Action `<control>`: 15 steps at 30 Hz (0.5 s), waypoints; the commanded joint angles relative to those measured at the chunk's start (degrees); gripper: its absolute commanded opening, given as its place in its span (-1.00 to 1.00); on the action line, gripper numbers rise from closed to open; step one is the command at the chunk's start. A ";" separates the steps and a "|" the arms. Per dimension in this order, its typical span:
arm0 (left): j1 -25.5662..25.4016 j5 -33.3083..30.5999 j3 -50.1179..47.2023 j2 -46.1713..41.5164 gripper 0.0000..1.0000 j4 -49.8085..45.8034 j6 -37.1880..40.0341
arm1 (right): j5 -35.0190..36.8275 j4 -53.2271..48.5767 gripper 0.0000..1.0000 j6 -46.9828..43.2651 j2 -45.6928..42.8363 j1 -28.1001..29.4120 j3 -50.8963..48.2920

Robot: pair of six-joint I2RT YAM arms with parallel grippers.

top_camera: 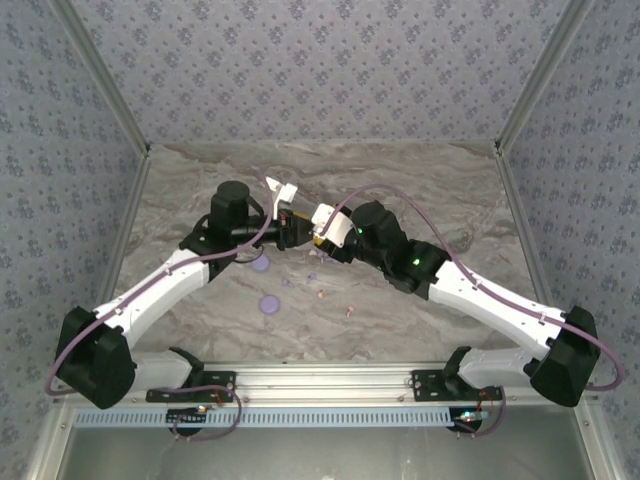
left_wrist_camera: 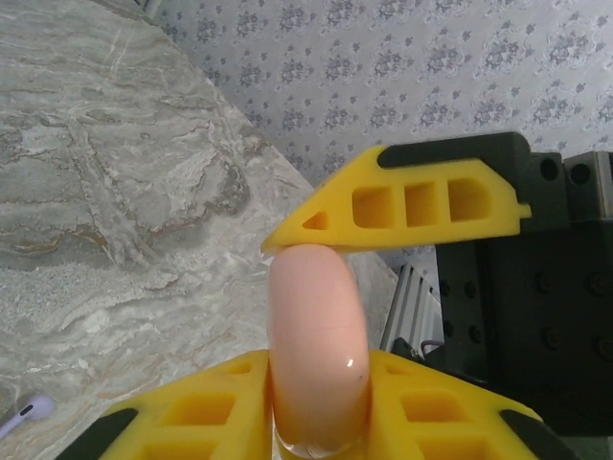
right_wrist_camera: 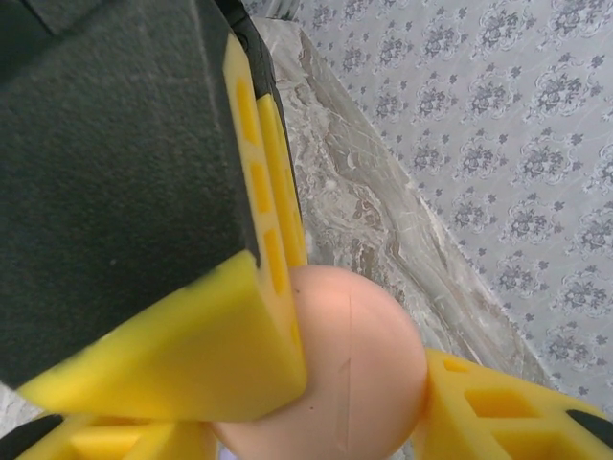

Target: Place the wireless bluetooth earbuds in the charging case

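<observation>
A pink, rounded charging case [left_wrist_camera: 316, 326] hangs above the table between both grippers, lid closed. My left gripper [left_wrist_camera: 319, 374] is shut on its wide faces, both yellow fingers pressed to it. My right gripper [right_wrist_camera: 316, 426] spans the case [right_wrist_camera: 359, 374] across its wide face. Its right finger [right_wrist_camera: 479, 407] touches the case, while the other is partly hidden behind the left gripper's finger [right_wrist_camera: 192, 335]. In the top view the two grippers [top_camera: 300, 232] [top_camera: 322, 240] meet nose to nose at the table's middle. Tiny earbuds [top_camera: 323, 296] [top_camera: 349, 311] lie on the marble below. One lavender earbud [left_wrist_camera: 24, 412] lies under the left gripper.
Two round lavender discs [top_camera: 261, 264] [top_camera: 269, 303] lie on the table [top_camera: 430, 190] near the left arm. Patterned walls close in the back and sides. An aluminium rail [top_camera: 330, 378] runs along the near edge between the arm bases.
</observation>
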 commanded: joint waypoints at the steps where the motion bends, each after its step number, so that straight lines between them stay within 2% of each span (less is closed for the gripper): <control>1: -0.28 0.29 1.56 -0.26 -0.54 0.87 1.22 | -2.69 -3.36 0.20 1.25 -1.48 -0.80 2.34; 5: -0.21 -2.79 -0.24 -1.52 -0.63 3.92 1.17 | -8.18 -7.74 0.59 3.66 -3.45 -3.35 3.22; 10: -0.23 -7.05 -4.78 -3.93 -0.83 14.09 0.69 | -18.77 -8.54 1.00 9.01 -8.95 -8.54 0.29; 15: -0.25 -7.98 -9.20 -5.35 -0.88 26.80 0.83 | -32.07 -1.15 1.00 19.27 -14.73 -17.00 -4.85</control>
